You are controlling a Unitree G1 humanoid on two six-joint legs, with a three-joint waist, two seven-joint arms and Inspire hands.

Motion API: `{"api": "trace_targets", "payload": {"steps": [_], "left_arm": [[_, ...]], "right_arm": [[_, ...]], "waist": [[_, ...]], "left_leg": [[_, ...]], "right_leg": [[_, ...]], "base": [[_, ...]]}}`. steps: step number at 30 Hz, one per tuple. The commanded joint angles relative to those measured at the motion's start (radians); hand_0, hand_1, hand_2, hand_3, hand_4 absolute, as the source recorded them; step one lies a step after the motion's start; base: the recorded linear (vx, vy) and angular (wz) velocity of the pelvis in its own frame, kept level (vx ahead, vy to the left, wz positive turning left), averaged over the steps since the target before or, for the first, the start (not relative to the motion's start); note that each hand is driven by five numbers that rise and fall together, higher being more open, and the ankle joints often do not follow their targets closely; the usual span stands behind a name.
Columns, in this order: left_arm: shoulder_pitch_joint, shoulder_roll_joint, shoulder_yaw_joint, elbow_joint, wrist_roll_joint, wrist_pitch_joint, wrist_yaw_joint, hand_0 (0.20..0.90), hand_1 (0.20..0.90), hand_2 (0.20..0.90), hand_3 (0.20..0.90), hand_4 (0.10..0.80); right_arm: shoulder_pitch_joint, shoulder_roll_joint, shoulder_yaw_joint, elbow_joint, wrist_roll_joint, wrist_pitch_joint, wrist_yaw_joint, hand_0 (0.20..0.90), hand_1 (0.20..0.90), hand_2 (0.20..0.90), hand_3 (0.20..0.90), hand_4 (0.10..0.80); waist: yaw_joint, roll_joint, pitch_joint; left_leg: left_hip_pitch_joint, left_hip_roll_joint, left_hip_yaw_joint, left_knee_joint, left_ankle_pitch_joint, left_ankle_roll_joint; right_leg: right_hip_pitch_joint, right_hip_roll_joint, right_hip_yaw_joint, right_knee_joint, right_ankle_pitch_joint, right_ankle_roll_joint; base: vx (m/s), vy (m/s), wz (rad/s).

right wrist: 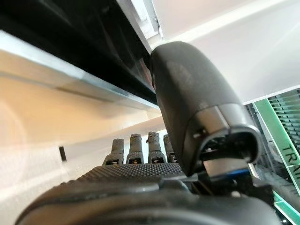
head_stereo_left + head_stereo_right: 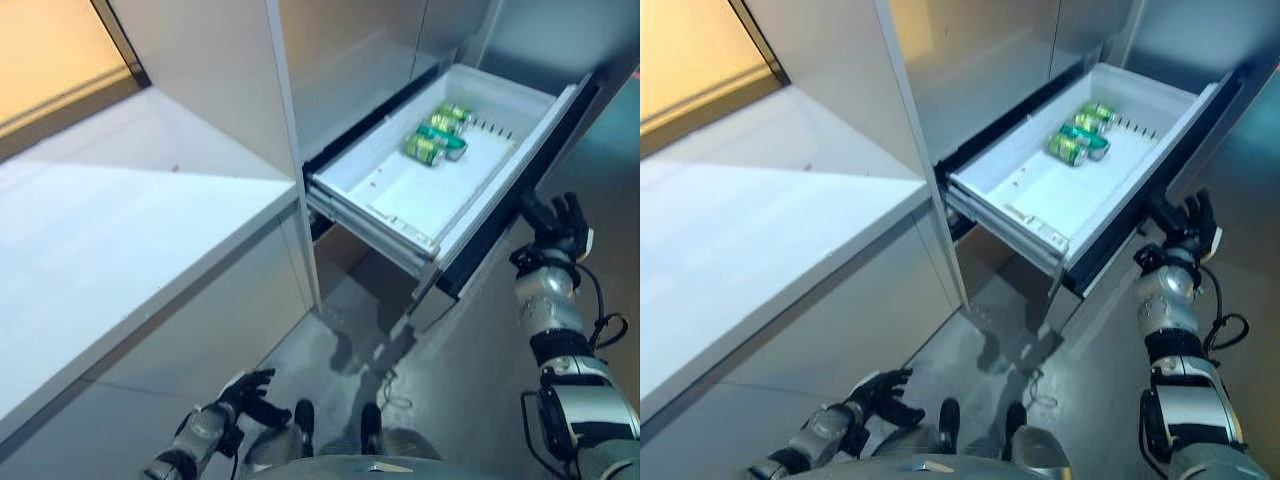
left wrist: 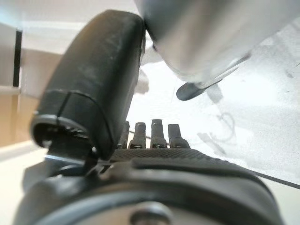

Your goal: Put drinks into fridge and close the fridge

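The white fridge drawer point(image 2: 395, 195) stands pulled out, its dark front panel point(image 2: 500, 215) facing right. Several green drink cans point(image 2: 437, 135) lie at the drawer's far end. My right hand point(image 2: 555, 225) is raised just outside the dark front panel, fingers straight and spread, holding nothing; in the right wrist view the fingers point(image 1: 136, 150) point at the panel's underside. My left hand point(image 2: 250, 392) hangs beside my left leg with relaxed fingers, empty.
A long white counter point(image 2: 110, 230) runs along the left. Grey cabinet fronts point(image 2: 350, 50) rise behind the drawer. Grey floor point(image 2: 470, 360) lies below the open drawer.
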Motion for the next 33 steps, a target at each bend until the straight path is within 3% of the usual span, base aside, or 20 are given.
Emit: {"api": "trace_targets", "payload": {"steps": [1, 8, 16, 23, 33], "left_arm": [[0.015, -0.016, -0.048, -0.024, -0.012, -0.004, 0.043, 0.900, 0.900, 0.900, 0.900, 0.800], [-0.010, -0.024, -0.047, -0.056, -0.045, -0.015, 0.074, 0.900, 0.900, 0.900, 0.900, 0.800], [0.013, -0.014, -0.056, -0.049, -0.047, -0.010, 0.063, 0.900, 0.900, 0.900, 0.900, 0.800], [0.044, 0.003, -0.074, -0.061, -0.041, -0.022, 0.039, 0.900, 0.900, 0.900, 0.900, 0.800], [0.061, 0.017, -0.086, -0.064, -0.003, -0.032, 0.027, 0.900, 0.900, 0.900, 0.900, 0.800]], "right_arm": [[-0.120, -0.029, 0.098, -0.093, -0.045, -0.004, 0.137, 0.900, 0.900, 0.900, 0.900, 0.800], [-0.234, -0.010, 0.211, -0.172, -0.151, -0.059, 0.234, 0.900, 0.900, 0.900, 0.900, 0.800], [-0.399, 0.018, 0.335, -0.174, -0.258, -0.009, 0.350, 0.900, 0.900, 0.900, 0.900, 0.800], [-0.486, 0.030, 0.374, -0.140, -0.275, 0.007, 0.316, 0.900, 0.900, 0.900, 0.900, 0.800], [-0.490, 0.024, 0.367, -0.094, -0.274, 0.035, 0.254, 0.900, 0.900, 0.900, 0.900, 0.800]], "waist": [[0.076, -0.035, 0.040], [0.109, -0.015, 0.072], [0.164, 0.014, 0.078], [0.203, 0.025, 0.072], [0.219, 0.004, 0.031]], "left_leg": [[-0.151, -0.092, -0.047, 0.219, -0.143, 0.079], [-0.263, -0.125, -0.072, 0.295, -0.144, 0.082], [-0.274, -0.147, -0.105, 0.274, -0.113, 0.072], [-0.220, -0.141, -0.129, 0.209, -0.091, 0.065], [-0.106, -0.107, -0.140, 0.067, -0.056, 0.063]], "right_leg": [[-0.112, -0.041, 0.045, 0.205, -0.057, 0.007], [-0.234, -0.050, 0.030, 0.340, -0.102, -0.006], [-0.244, -0.072, -0.004, 0.364, -0.119, -0.010], [-0.182, -0.095, -0.037, 0.313, -0.111, 0.002], [-0.072, -0.102, -0.061, 0.159, -0.057, 0.034]], "base": [[-0.201, 0.033, -0.09], [-0.051, 0.064, 0.01], [0.019, 0.068, 0.09], [0.056, 0.035, 0.10], [0.037, -0.008, 0.20]]}}
